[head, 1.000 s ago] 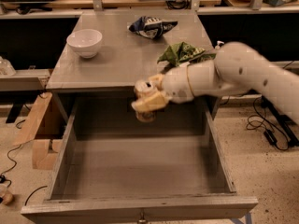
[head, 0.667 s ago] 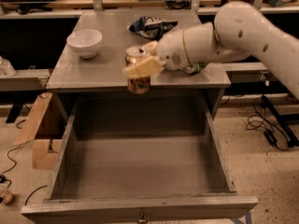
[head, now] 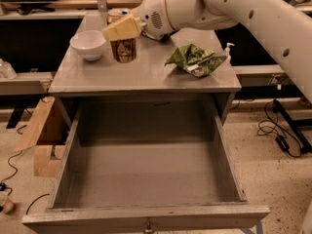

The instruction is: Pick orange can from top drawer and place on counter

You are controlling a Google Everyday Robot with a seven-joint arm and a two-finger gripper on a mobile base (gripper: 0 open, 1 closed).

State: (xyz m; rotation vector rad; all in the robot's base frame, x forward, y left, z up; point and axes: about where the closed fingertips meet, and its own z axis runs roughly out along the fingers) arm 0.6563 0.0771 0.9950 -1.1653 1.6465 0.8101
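1. Gripper point(head: 122, 30), far left above counter point(head: 146, 77), clamped around orange can point(head: 124, 51) for upright set-down.
2. Orange can just right of white bowl point(head: 88, 44); counter contact unclear.
3. Top drawer point(head: 146, 167) open, near, below.

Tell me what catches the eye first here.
The big white arm sweeps in from the upper right, its gripper at the back left of the counter with jaws closed on the orange can, right beside the white bowl. Below, the top drawer stands pulled wide open with a bare floor, filling the foreground. A crumpled green bag lies on the counter's right side.
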